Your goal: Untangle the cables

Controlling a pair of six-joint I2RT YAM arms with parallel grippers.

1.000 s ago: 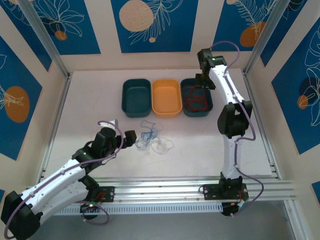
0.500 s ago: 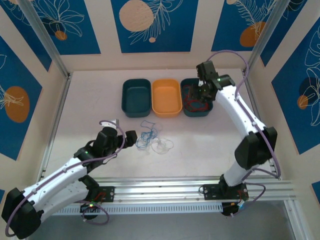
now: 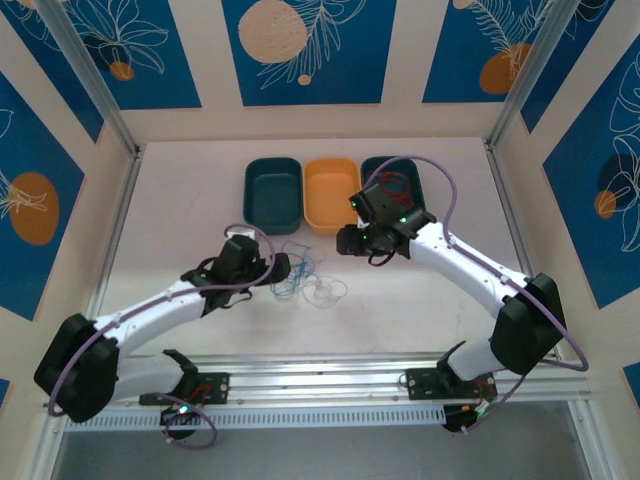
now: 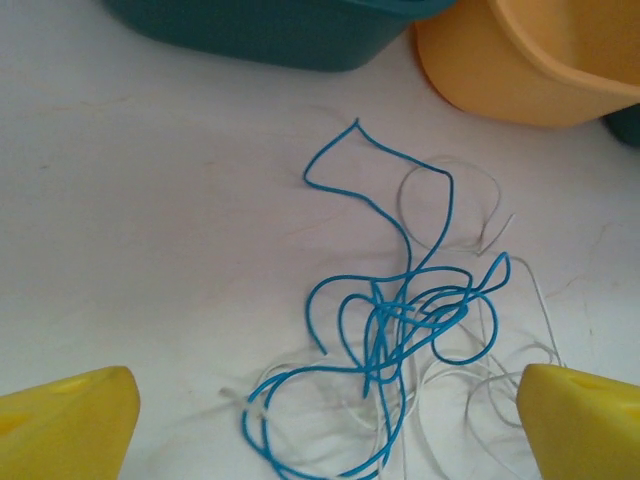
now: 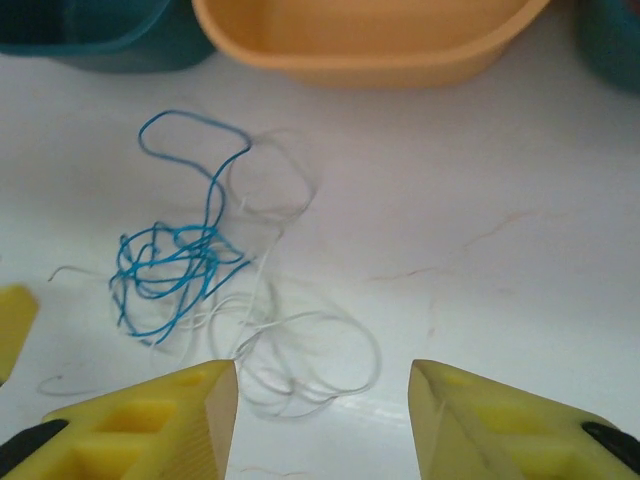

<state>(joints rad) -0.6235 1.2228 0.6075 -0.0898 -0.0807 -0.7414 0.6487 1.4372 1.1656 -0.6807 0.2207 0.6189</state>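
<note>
A tangle of blue cables (image 3: 292,272) (image 4: 400,320) (image 5: 170,265) lies mid-table, mixed with thin white cables (image 3: 326,292) (image 4: 450,190) (image 5: 310,360). Red cables (image 3: 397,185) lie in the right teal bin (image 3: 418,178). My left gripper (image 3: 283,266) (image 4: 320,440) is open just left of the tangle, and the blue loops lie on the table ahead of its yellow fingers (image 4: 60,420). My right gripper (image 3: 340,242) (image 5: 322,400) is open above and to the right of the tangle. A white loop lies on the table below its gap, and nothing is gripped.
Three bins stand in a row at the back: a left teal bin (image 3: 250,200) (image 4: 260,30), an orange bin (image 3: 312,200) (image 5: 370,30) (image 4: 540,70) and the right teal one, partly covered by my right arm. Aluminium rails line the table's sides and front.
My right arm has swung from over the right teal bin down to the middle of the table beside the tangle. My left gripper has moved forward and down toward the blue cables.
</note>
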